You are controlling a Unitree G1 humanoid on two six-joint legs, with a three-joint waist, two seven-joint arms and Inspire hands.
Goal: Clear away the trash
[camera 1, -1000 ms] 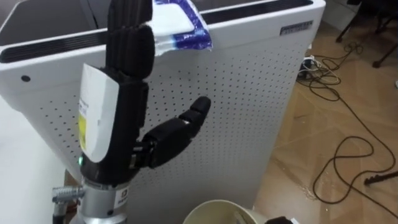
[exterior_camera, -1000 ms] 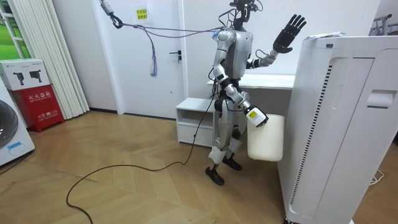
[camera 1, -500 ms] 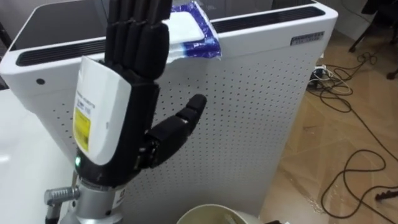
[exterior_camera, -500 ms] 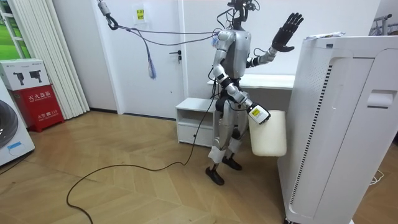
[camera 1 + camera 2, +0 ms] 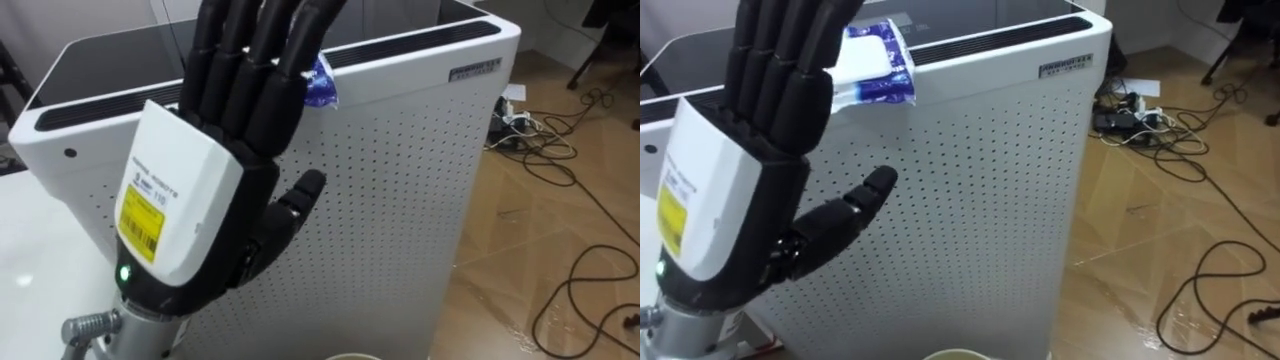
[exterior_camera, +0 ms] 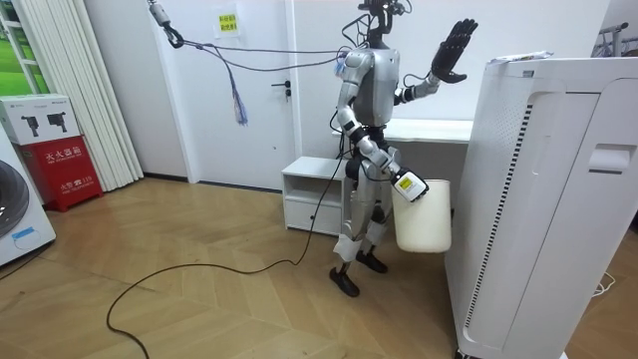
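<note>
The wrapper (image 5: pixel 878 78) lies on top of the white cabinet (image 5: pixel 400 180), at its near edge and toward the left end. It sits just beyond and slightly right of the left hand's fingertips (image 5: pixel 790 40). In the left eye view those fingers cover most of it, leaving a blue corner showing. The left hand (image 5: pixel 200 220) is raised in front of the cabinet's dotted face, back toward the camera and palm toward the wrapper. Its fingers are straight and spread, the thumb stands out to the right, and it holds nothing. The wrapper's long side seems to run left to right along the cabinet edge, across the line of the fingers, so a reach forward and over the edge looks needed. It is a crumpled, soft blue-and-white packet, flattish and probably light. The right hand (image 6: pixel 407 185) hangs low at the cream bin (image 6: pixel 424 217), well away from the wrapper. I cannot tell how it holds the bin.
</note>
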